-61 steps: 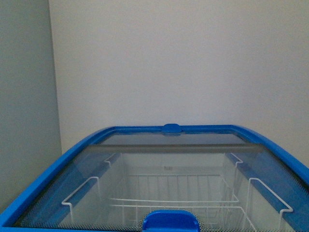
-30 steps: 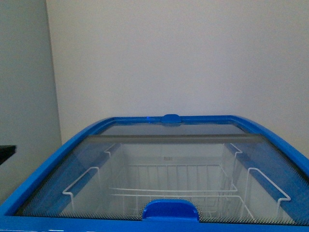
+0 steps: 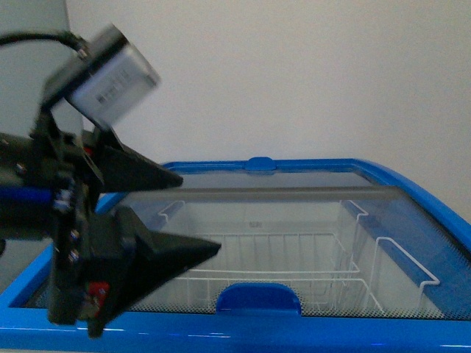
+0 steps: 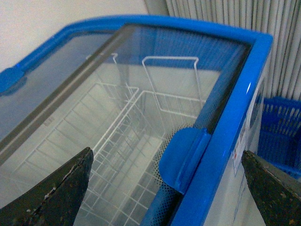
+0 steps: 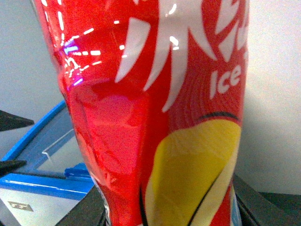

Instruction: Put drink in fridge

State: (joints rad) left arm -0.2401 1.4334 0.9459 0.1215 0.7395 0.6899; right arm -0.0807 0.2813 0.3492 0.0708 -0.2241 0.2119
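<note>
Front view gave you a plain pale wall behind the fridge, whose blue rim filled the lower frame. Its glass lid lay over the opening, with the white wire basket visible through it and the blue lid handle at the fridge's near edge. Your left gripper hung above the fridge's near left corner, its dark fingers spread wide and empty.

Left wrist view added what the front did not: a ribbed grey curtain beyond the fridge and a blue crate just beside its outer wall.

Only the right wrist view showed the drink. Its red label filled the frame, and your right gripper was clamped on it. A corner of the fridge's rim sat behind and below, so the drink was outside the fridge.
</note>
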